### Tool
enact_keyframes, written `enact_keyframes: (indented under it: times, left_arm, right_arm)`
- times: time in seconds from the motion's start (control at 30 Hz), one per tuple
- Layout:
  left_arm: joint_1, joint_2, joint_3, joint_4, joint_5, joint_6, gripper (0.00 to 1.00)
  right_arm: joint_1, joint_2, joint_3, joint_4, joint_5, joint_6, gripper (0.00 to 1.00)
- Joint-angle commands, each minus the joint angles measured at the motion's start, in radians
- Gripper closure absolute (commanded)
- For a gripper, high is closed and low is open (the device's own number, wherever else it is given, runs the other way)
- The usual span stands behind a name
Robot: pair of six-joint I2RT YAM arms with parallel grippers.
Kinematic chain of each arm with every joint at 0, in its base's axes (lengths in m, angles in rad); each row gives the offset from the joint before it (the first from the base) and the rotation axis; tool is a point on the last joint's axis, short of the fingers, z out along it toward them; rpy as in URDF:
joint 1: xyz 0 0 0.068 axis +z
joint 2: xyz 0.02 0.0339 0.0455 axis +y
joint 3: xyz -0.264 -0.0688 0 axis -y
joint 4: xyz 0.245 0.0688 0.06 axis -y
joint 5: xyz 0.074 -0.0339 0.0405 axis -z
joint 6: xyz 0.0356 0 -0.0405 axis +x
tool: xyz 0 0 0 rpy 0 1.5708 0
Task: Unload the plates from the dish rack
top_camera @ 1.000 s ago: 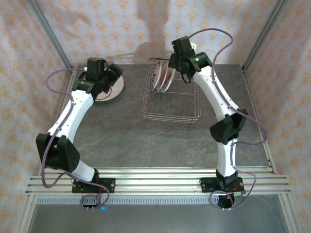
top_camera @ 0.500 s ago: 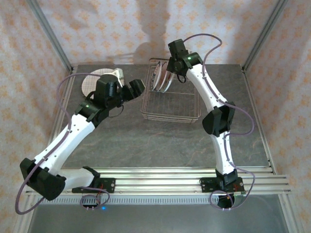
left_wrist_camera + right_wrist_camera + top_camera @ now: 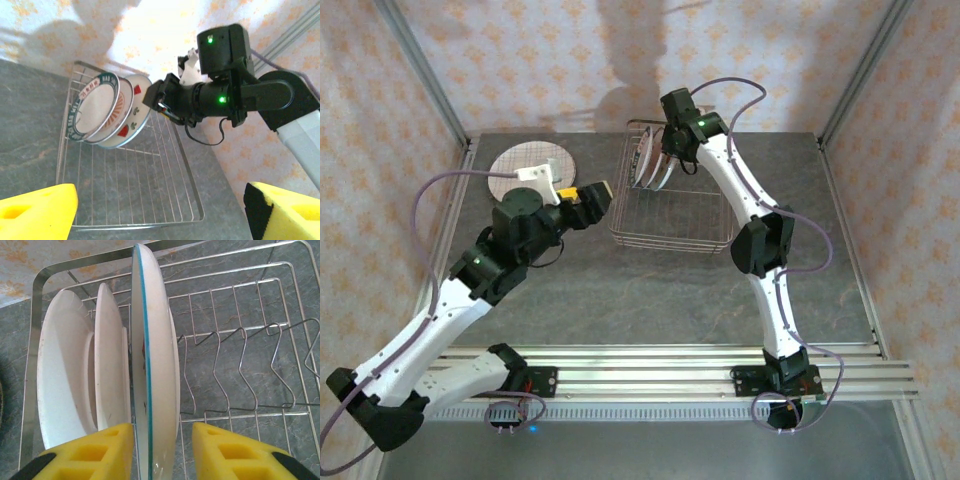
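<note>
Three plates stand on edge at the far left end of the dish rack (image 3: 675, 215). The nearest one, white with a teal rim and red marks (image 3: 155, 365) (image 3: 132, 115), has my right gripper (image 3: 160, 432) (image 3: 658, 150) straddling its top edge. That gripper is open: the left pad is close against the plate and a gap shows at the right pad (image 3: 225, 450). The two plates behind (image 3: 107, 355) (image 3: 60, 370) are free. My left gripper (image 3: 160, 205) (image 3: 595, 195) is open with nothing in it, just left of the rack's near left corner. A plaid-lined plate (image 3: 532, 170) lies flat on the table.
The wire rack's upright tines (image 3: 235, 365) stand bare to the right of the plates. Patterned walls and metal posts (image 3: 420, 70) close in the grey table at the back and sides. The right arm's cable (image 3: 210, 137) arcs along the arm.
My left arm has swung from over the flat plate rightward toward the rack. My right gripper has come down over the plates and its jaws have narrowed around the teal-rimmed one.
</note>
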Motion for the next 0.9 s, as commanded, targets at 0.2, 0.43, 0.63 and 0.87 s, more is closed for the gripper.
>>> enact_keyframes:
  times: [0.2,0.43,0.63,0.87]
  left_arm:
    - [-0.008,-0.014,-0.004,0.030,-0.092,0.040,0.14]
    - [-0.010,-0.020,-0.014,0.026,-0.096,0.030,0.13]
    - [-0.010,-0.020,-0.010,0.023,-0.097,0.023,0.14]
    - [-0.009,-0.015,-0.011,0.020,-0.095,0.016,0.14]
  right_arm:
    - [-0.005,0.056,0.066,0.023,0.002,-0.016,0.72]
    - [-0.006,0.079,0.099,0.029,0.018,-0.043,0.81]
    - [-0.006,0.081,0.109,0.007,0.064,-0.042,0.89]
    - [-0.002,0.082,0.134,0.010,0.093,-0.055,0.96]
